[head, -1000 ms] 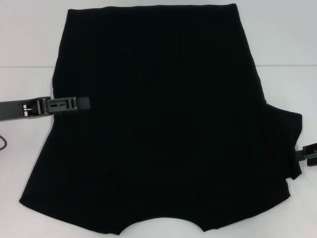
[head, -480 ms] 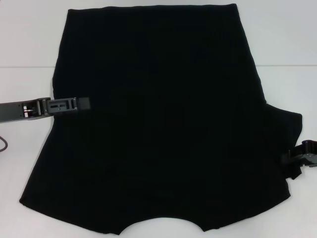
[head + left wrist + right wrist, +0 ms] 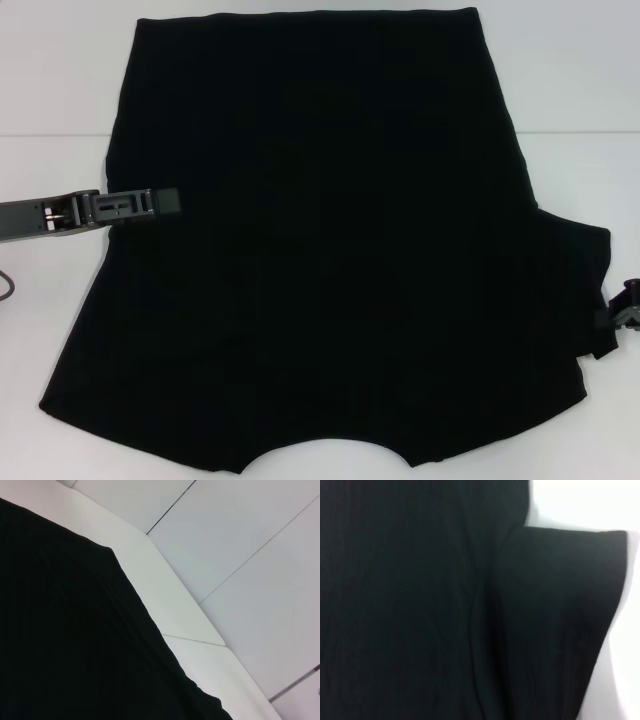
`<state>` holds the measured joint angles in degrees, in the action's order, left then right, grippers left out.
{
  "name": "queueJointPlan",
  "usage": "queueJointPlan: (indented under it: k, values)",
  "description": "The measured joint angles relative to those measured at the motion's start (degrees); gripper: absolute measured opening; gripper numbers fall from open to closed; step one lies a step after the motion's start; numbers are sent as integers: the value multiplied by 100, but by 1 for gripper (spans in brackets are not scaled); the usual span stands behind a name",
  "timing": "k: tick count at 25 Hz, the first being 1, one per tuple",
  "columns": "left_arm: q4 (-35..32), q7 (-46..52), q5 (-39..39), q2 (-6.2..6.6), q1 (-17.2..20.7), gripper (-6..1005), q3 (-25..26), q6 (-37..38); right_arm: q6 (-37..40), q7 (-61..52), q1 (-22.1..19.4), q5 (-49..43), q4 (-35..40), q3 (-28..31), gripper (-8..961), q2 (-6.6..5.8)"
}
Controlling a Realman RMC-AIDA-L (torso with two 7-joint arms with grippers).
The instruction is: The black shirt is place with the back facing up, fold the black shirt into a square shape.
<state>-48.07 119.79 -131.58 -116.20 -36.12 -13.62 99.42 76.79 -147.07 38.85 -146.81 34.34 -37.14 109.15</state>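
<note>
**Left side folded in, right sleeve yet to be taken**

The large plain black soft cloth shirt [image 3: 320, 240] lies flat across the white tabletop [image 3: 60, 80], neckline notch nearest the robot and hem at the far side. Its left side looks already turned inward, giving a slanted edge; the right sleeve [image 3: 575, 285] sticks out, unfolded.

The left claw [image 3: 160, 203] reaches in high over the shirt's left edge, its tip clear of the cloth; whether its jaws are apart or together cannot be told. The left wrist view shows only the shirt's border against the tabletop.

The right claw [image 3: 625, 312] sits at the tabletop's right margin, just beside the sleeve's outer hem, mostly cut off by the frame, so its jaw state cannot be told either.

Risks, as a judgement: if the right claw pinches only the hem's top layer, the sleeve could slip out mid-fold and land creased. If the left claw dips and drags while leaving, it could pull the folded side open and skew the square
</note>
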Motion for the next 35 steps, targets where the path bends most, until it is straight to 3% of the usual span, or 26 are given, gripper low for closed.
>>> queueJointPlan:
  k: [9,17,26,31,35]
  values:
    - [0,0,1,-4,48,689,22,7,-229,-275,-269,29,637,124,10,40]
    - [-1,0,5,-25,71,689,36,42,-555,-273,-272,95,929,498,10,98]
    - [40,0,33,-36,71,689,36,52,-575,185,39,264,1029,378,10,352]
    - [60,0,153,-34,77,690,35,52,-565,755,318,281,1031,-26,9,467]
    - [61,0,177,-25,73,687,35,40,-556,1381,623,268,1031,-481,9,649]
